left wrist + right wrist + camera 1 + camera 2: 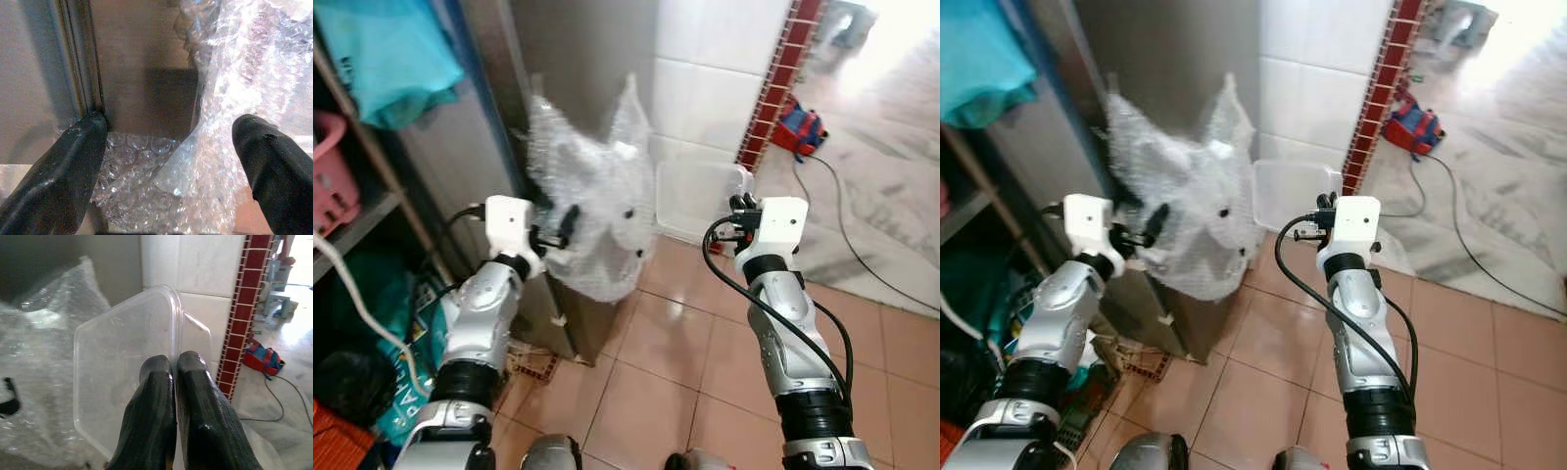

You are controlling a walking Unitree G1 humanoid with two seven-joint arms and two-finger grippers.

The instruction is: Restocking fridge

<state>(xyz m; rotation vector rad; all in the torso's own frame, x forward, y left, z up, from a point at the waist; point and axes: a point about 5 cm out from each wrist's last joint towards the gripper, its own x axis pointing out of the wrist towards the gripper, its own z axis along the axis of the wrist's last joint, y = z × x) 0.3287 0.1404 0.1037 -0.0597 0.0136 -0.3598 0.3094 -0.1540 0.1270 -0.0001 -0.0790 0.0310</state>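
R gripper pinches rim of clear tub, just beside fridge: light, stiff, slick, so hold the rim. L gripper spread around soft bubble wrap.

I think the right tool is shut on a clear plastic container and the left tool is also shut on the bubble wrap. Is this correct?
Not fully. The right tool is shut on the clear plastic container, but the left tool is open around the bubble wrap, as the left wrist view shows.
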